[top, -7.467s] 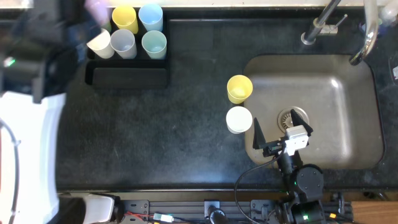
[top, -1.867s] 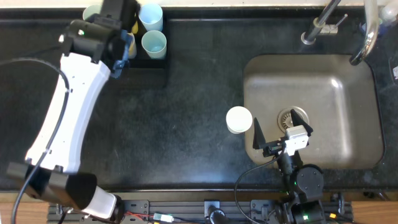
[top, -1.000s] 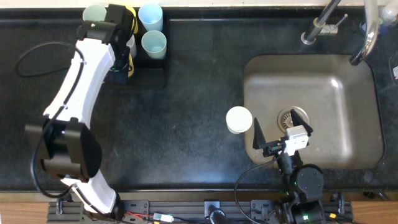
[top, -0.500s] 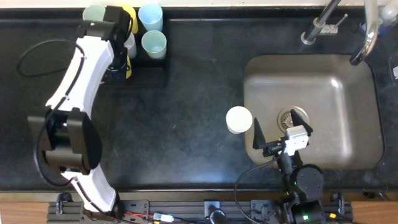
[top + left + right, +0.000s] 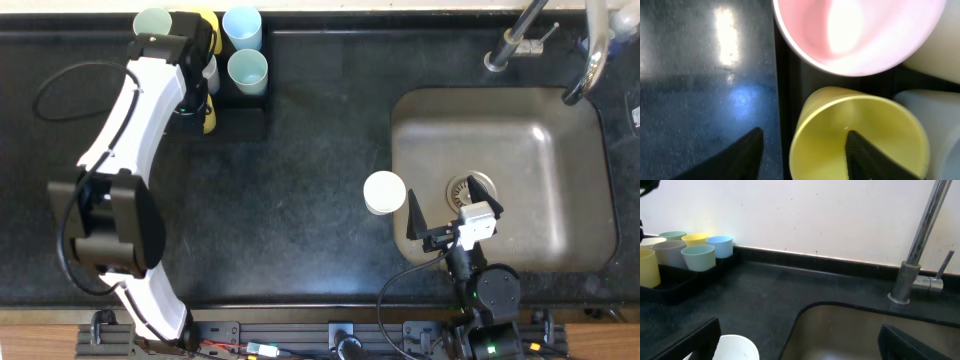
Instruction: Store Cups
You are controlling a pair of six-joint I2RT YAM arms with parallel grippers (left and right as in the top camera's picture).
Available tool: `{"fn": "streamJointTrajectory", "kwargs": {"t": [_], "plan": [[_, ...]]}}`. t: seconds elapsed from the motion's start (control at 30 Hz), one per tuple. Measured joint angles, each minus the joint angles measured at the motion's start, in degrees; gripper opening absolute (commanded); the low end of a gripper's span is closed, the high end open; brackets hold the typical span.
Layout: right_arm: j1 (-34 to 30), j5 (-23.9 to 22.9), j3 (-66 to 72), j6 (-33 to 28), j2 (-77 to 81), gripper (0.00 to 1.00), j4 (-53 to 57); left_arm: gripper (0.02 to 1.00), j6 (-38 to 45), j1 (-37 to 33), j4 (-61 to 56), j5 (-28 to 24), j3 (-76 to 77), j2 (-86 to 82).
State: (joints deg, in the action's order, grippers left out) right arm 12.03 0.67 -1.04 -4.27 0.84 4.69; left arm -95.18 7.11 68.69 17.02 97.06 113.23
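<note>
We see the left gripper (image 5: 804, 132) with its fingers spread, one dark finger (image 5: 867, 157) dipping inside the yellow cup (image 5: 865, 112) and the other outside it above the tray rim, so the cup's wall stands between them with a gap on the outer side. The yellow cup sits upright at the upper left of the top view, inside the black tray (image 5: 240, 122) and just beside its rim; we cannot tell whether it rests on the tray floor. Close against it stand a pink cup (image 5: 860, 35) and a grey cup (image 5: 935, 127). Further along the tray, near the top edge of the top view, we find a teal cup (image 5: 247, 68) and a blue cup (image 5: 243, 22). Well apart, right of centre, a white cup (image 5: 384, 192) stands on the dark countertop (image 5: 290, 230), just beside the sink (image 5: 540, 120). The right gripper (image 5: 447, 200) hangs over the sink's lower left part, its fingers wide apart and holding nothing. The faucet (image 5: 520, 35) rises at the upper right.
</note>
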Motion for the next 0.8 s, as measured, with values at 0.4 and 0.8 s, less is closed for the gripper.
{"fn": "streamJointTrajectory", "kwargs": {"t": [0.4,0.8], "plan": [[0.0,0.0,0.0,0.0,0.0,0.998,0.0,0.787,49.35,3.48,-50.97,7.04,-12.39,-37.0],[0.0,-0.02,0.0,-0.04,0.0,0.996,0.0,1.0,86.05,-8.17,-75.01,-11.13,-56.7,-69.46]]}}
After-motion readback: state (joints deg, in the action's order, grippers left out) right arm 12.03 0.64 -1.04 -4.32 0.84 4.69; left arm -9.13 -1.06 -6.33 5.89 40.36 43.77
